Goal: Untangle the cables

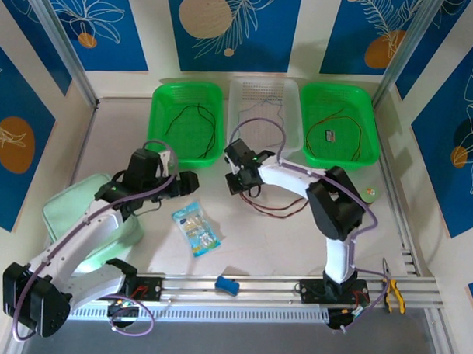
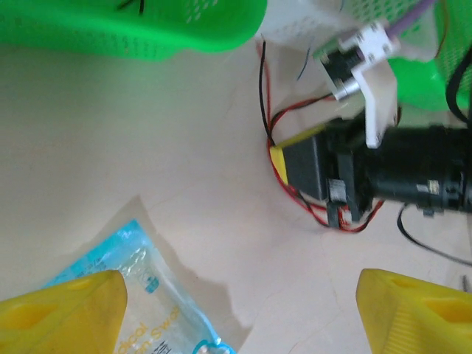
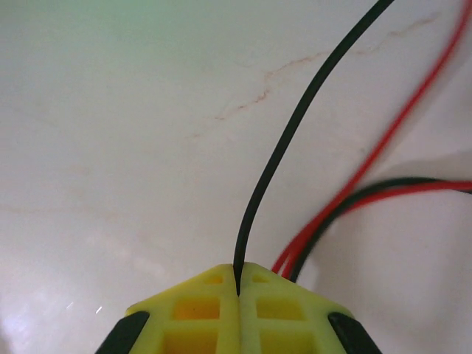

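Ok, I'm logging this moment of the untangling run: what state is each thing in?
right gripper: shut on black cable
left gripper: open, empty
red and black cables: looped together on the table
left green basket: dark wire inside
right green basket: red wire inside

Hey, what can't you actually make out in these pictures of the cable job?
Right wrist view: the black wire pinched in the shut right gripper leaves the top edge, so its far end is unseen.
Top view: the red-and-black tangle runs partly under the right arm.
Left wrist view: the blue packet has blurred print, cut by the bottom edge.
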You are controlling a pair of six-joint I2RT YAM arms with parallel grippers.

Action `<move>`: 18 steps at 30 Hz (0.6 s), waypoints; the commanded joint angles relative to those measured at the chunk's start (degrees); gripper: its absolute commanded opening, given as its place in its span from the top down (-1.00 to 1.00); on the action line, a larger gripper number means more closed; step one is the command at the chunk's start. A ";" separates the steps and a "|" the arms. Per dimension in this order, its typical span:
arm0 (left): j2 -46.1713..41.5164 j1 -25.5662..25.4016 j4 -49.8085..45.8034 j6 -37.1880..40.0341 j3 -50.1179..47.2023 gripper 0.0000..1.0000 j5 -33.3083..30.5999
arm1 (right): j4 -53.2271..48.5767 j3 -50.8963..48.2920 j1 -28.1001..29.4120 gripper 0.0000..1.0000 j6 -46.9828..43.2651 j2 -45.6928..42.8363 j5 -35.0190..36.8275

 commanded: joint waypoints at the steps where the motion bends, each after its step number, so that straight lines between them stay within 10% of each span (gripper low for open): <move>1: 0.21 1.41 -3.10 2.51 5.30 -0.63 2.41 | 3.03 -3.05 0.45 1.00 -0.66 -7.24 -3.00; 18: 2.93 1.51 6.47 -5.07 9.28 -0.60 8.23 | 6.23 -9.06 -3.64 1.00 0.26 -31.99 -9.71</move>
